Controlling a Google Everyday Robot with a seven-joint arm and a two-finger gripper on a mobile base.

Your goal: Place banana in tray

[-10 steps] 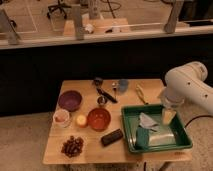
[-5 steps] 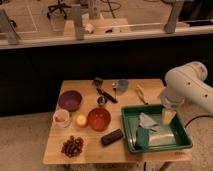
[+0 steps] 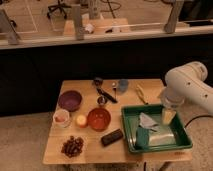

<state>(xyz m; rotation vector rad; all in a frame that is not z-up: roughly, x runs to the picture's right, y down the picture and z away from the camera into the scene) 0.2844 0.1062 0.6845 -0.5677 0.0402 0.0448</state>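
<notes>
Nothing has moved since the earlier frame. Your gripper [image 3: 169, 114] hangs wide open and empty over the far right corner of the tray [image 3: 159, 149]. The banana [image 3: 141, 94] lies near the table's far edge, awaiting pickup.

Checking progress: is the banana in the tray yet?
No, the banana lies on the table outside the tray; the gripper hangs over the tray.
</notes>
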